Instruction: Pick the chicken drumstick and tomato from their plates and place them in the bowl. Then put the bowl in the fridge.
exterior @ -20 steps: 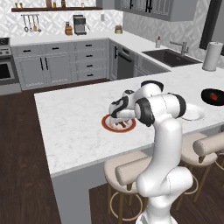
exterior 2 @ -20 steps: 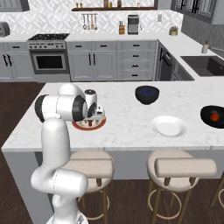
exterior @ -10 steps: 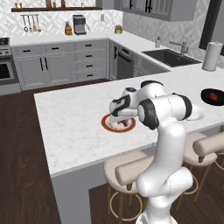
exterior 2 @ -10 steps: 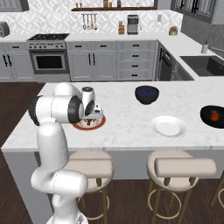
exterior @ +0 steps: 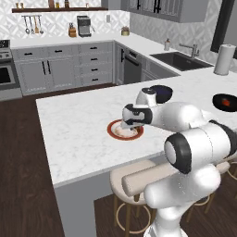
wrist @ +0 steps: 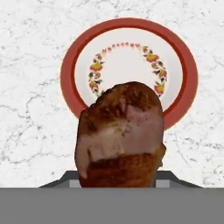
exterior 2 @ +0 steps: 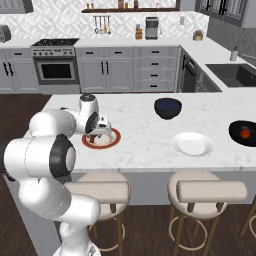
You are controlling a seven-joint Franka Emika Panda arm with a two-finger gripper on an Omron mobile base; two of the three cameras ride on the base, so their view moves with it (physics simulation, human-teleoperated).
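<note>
One grip: fingers [wrist: 120,181] clamped on chicken drumstick [wrist: 121,135].
Hand view: flowered, pale-centred red-rimmed plate [wrist: 179,65].
Right base view: tomato [exterior 2: 244,133] in black bowl [exterior 2: 235,129].

Drumstick [wrist: 121,135]: brown, roasted, paler patch mid-body; sits at 6 o'clock over the red-rimmed plate [wrist: 70,65], covering its near rim. Tomato [exterior 2: 244,133]: small, red, inside the black bowl [exterior 2: 235,131]. White plate [exterior 2: 193,144]: flat on the desk.

My white marble desk [exterior 2: 140,145] carries the red-rimmed plate [wrist: 183,65] under me. Farther along it sit a blue bowl [exterior 2: 168,108], a white plate [exterior 2: 193,144] and a black bowl [exterior 2: 243,133].
</note>
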